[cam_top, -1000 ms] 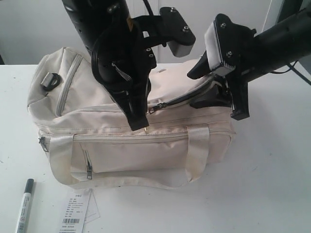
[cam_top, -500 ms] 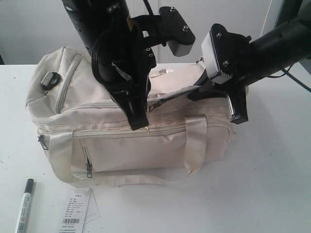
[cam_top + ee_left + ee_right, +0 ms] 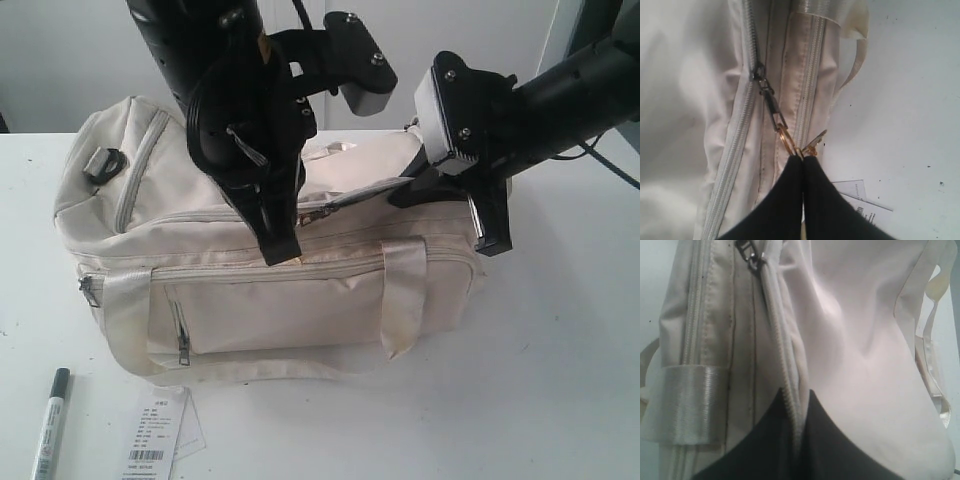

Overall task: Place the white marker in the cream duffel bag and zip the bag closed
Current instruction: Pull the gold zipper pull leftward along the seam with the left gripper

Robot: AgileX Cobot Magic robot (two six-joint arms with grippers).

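Left gripper (image 3: pixel 803 162): black, jaws pressed together on the gold ring (image 3: pixel 786 142) at the end of the metal zipper pull (image 3: pixel 771 105), on top of the large soft cream fabric duffel bag (image 3: pixel 280 310).
Right gripper (image 3: pixel 799 397): black, jaws pinched narrow on the bag's fabric along the top zipper edge; right of centre in the exterior view.
Bag: centre of frame, lying on the white tabletop (image 3: pixel 560 380); two looped strap handles, zipped front pocket; thin dark gap along the top zipper between the two grippers.
Slim white marker with black cap (image 3: pixel 50 425): lower left corner of frame, flat on the tabletop, outside the bag and apart from it.
White paper tag with barcode (image 3: pixel 160 435): just right of the marker, at the bottom edge.
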